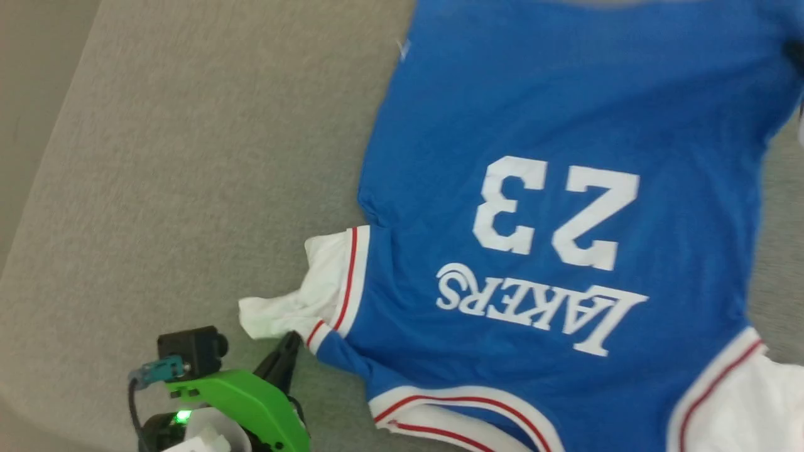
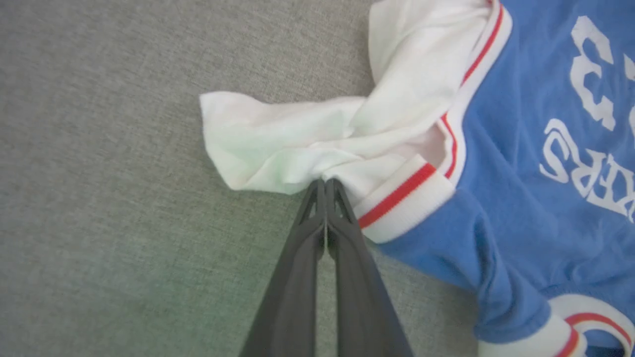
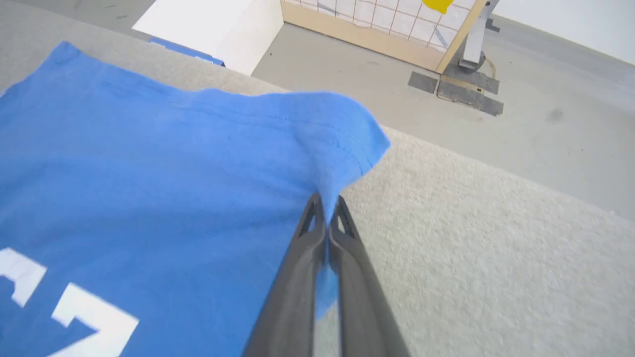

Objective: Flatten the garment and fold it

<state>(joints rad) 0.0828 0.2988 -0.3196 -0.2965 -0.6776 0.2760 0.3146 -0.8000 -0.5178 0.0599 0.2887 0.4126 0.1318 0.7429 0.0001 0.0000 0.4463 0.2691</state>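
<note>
The garment (image 1: 565, 125) lies spread on the grey fabric surface, royal blue, with the white 23 and LAKERS lettering facing up. Its white sleeve (image 1: 295, 301) with red-and-white trim is bunched at the lower left. My left gripper (image 2: 325, 182) is shut on the sleeve's crumpled white cloth (image 2: 297, 144); in the head view the left gripper (image 1: 290, 342) shows as a dark finger on a green mount. My right gripper (image 3: 327, 201) is shut on the blue hem corner (image 3: 342, 144) of the garment (image 3: 149, 173), lifting it into a small peak. The other white sleeve (image 1: 754, 402) lies at the lower right.
The grey surface (image 1: 188, 157) stretches left of the shirt, its edge along the far left. Beyond the surface's far edge lies bare floor (image 3: 521, 114), with a white box (image 3: 213, 25) and a wooden gridded panel (image 3: 387, 20) on a stand.
</note>
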